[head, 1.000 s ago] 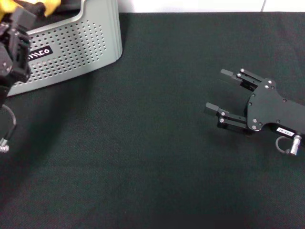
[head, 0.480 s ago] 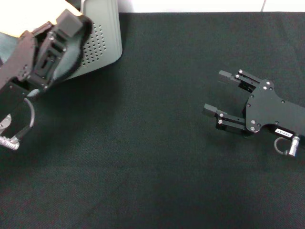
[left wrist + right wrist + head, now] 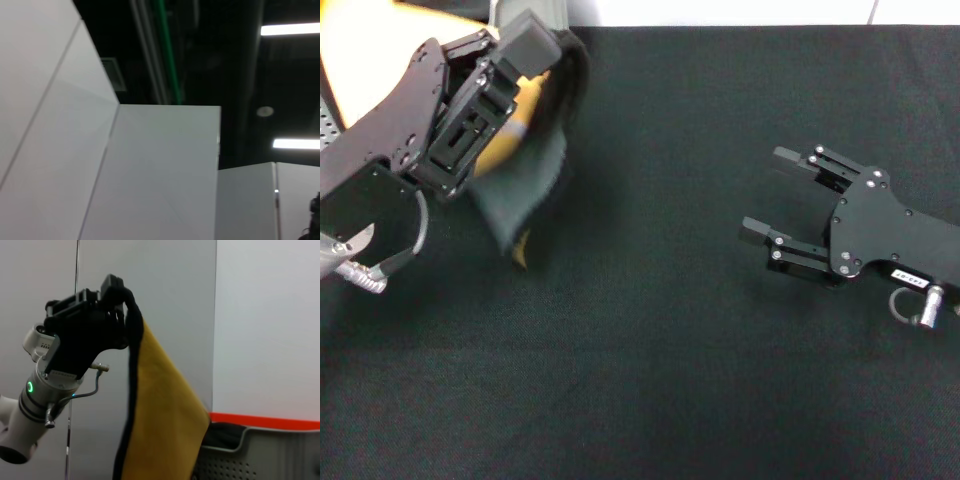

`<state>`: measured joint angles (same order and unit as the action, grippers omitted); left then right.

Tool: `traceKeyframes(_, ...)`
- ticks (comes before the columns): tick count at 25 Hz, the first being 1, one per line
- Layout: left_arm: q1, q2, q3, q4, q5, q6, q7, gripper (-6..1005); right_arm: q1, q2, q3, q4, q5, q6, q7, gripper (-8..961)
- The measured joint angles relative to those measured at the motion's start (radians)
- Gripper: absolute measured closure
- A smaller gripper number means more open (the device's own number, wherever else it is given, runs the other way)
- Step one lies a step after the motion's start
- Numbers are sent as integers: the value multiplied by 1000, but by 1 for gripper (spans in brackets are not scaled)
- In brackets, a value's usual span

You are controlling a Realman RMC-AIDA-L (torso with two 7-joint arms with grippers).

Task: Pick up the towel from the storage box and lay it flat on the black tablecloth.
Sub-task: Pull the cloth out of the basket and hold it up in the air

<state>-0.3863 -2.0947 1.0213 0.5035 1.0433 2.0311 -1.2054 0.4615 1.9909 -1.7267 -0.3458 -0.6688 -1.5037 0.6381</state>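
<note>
My left gripper [image 3: 542,52] is shut on the towel [image 3: 523,187], which hangs below it over the black tablecloth [image 3: 650,360], grey-green side outward with yellow showing. In the right wrist view the left gripper [image 3: 119,292] holds the towel [image 3: 160,415] by its top edge, yellow side and black edging showing. The storage box [image 3: 533,11] is mostly hidden behind my left arm; its grey perforated wall [image 3: 260,457] shows in the right wrist view. My right gripper [image 3: 765,192] is open and empty, low over the cloth at the right.
Dark bunched fabric [image 3: 226,433] lies inside the storage box. The tablecloth stretches bare between the two grippers and toward the front. The left wrist view shows only walls and ceiling lights.
My left gripper has lifted the towel out of the box and swung it right, over the tablecloth. My right gripper has drifted slightly left.
</note>
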Motion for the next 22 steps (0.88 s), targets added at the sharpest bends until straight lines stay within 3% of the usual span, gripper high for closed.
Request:
traceKeyframes(4,-4,0,57,22,-54,0,-5,999,10,16,-2,-3,-14,-11,-1,200)
traceKeyframes(13,-20,-2,63,50,-100,-2,-20,999,8,20,1,-4,-27,-38,-2,201)
traceKeyframes(22,-20,-4,58,50,-116,-8,21,999,-18,1,6,-5,-25,-177,-2,202)
